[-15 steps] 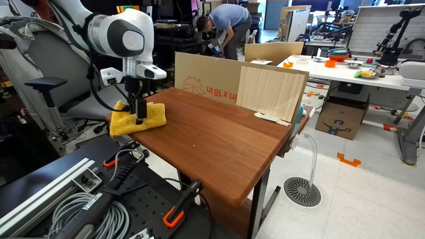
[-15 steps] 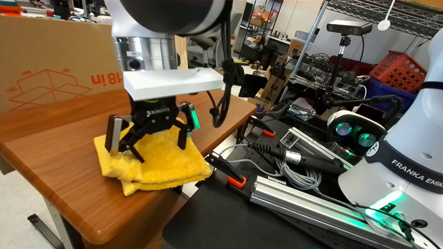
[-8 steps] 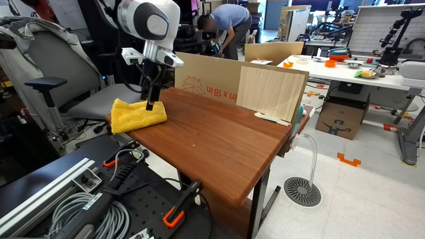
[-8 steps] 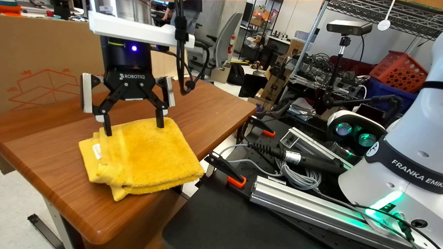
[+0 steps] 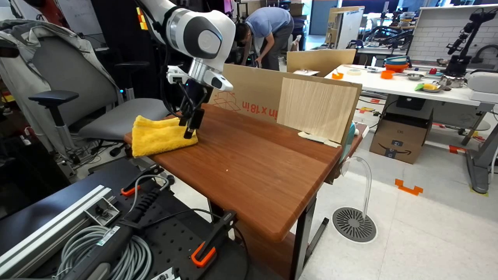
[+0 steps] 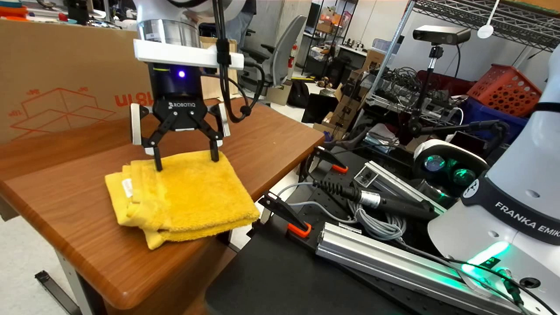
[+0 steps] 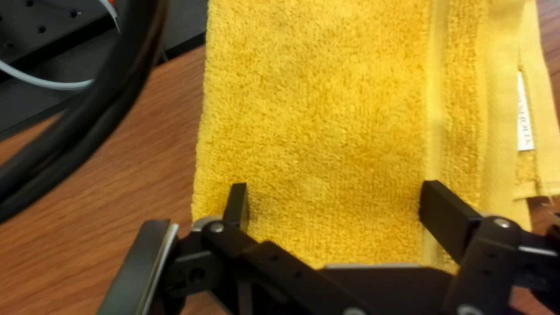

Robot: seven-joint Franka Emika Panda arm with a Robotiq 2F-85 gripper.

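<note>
A folded yellow towel (image 6: 197, 197) lies on a corner of the brown wooden table (image 5: 249, 167), its front edge close to the tabletop's edge. Bands and a small white label (image 7: 524, 113) show along one side of it in the wrist view. My gripper (image 6: 186, 160) is open, pointing down at the towel's far part, with its fingers wide apart. Only towel surface appears between the fingertips in the wrist view, where the gripper (image 7: 334, 192) spans about half of the towel's width. Whether the tips press on the cloth or hover just above it, I cannot tell.
Behind the table stands a cardboard panel (image 5: 249, 85) with a pale wooden board (image 5: 317, 109) leaning on it. Alongside is a black platform (image 6: 262, 271) with orange-tipped clamps (image 6: 299, 228), an aluminium rail (image 6: 385, 258) and coiled cable (image 6: 380, 225). A grey chair (image 5: 124, 120) stands behind.
My gripper rose off the towel's front, moved toward the table's far side and came down again. The bunched cloth by one finger now lies flatter; the towel has shifted slightly.
</note>
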